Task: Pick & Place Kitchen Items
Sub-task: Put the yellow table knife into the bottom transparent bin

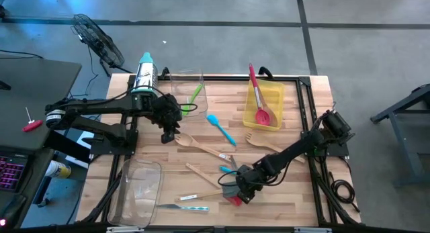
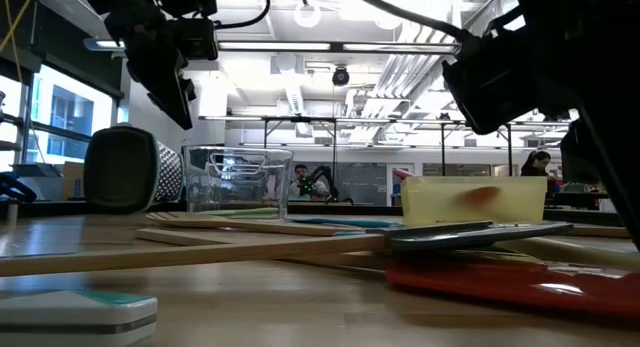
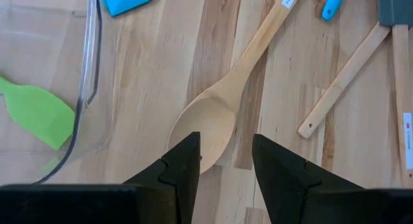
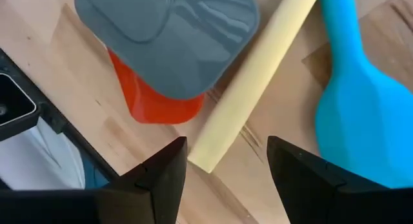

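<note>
My left gripper [image 1: 169, 133] is open above the bowl of a pale wooden spoon [image 3: 210, 124], which lies flat on the table, its bowl between my fingers in the left wrist view. My right gripper [image 1: 240, 191] is open above the end of a pale wooden handle [image 4: 222, 130], next to a grey spatula head [image 4: 168, 37] lying on a red one [image 4: 151, 104] and beside a blue spatula [image 4: 361, 121]. In the low view my left gripper hangs clear of the table. A green spatula [image 1: 195, 95] sits in a clear bin, a red one [image 1: 259, 102] in the yellow bin.
A steel grater with a teal top [image 1: 144, 72] lies at the far left beside a clear bin [image 1: 181, 85]. The yellow bin [image 1: 272, 92] is far right. Another clear bin [image 1: 138, 186] stands near left. A wooden fork [image 1: 265, 144], a blue spatula [image 1: 222, 129] and a knife [image 1: 185, 207] lie loose.
</note>
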Motion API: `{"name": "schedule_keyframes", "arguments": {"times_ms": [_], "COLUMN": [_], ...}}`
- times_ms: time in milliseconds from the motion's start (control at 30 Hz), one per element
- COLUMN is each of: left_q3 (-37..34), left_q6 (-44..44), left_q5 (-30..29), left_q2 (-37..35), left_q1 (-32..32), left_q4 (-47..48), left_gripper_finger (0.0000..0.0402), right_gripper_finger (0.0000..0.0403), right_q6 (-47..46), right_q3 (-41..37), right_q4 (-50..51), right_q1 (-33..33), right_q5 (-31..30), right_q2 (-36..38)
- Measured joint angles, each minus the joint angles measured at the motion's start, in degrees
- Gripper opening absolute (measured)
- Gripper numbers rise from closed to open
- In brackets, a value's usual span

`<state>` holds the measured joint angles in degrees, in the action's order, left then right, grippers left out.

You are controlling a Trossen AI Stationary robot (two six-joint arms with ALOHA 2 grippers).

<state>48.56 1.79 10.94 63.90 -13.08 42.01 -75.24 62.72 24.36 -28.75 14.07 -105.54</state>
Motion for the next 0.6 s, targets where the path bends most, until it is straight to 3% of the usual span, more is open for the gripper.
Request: {"name": "schedule_keyframes", "arguments": {"times_ms": [133,300,433,600], "left_q3": [0.0,0.0,0.0,-1.6], "left_q6": [-0.8,-1.5,-2.0,-2.0], "left_q5": [0.0,0.0,0.0,0.0], "left_q2": [0.0,0.0,0.0,0.0], "left_q1": [0.0,0.0,0.0,0.0], "left_q4": [0.1,0.2,0.2,-0.3], "left_gripper_finger": [0.0139,0.0139,0.0139,0.0139], "right_gripper_finger": [0.0205,0.0205,0.0205,0.0205], "right_q6": [-0.2,-4.0,-6.9,-13.9], "right_q3": [0.0,0.0,0.0,0.0], "right_q4": [-0.2,-3.6,-13.5,-28.2], "right_q1": [0.0,0.0,0.3,0.3], "right_q5": [0.3,5.2,11.1,11.3], "right_q2": [0.0,0.0,0.4,1.9]}}
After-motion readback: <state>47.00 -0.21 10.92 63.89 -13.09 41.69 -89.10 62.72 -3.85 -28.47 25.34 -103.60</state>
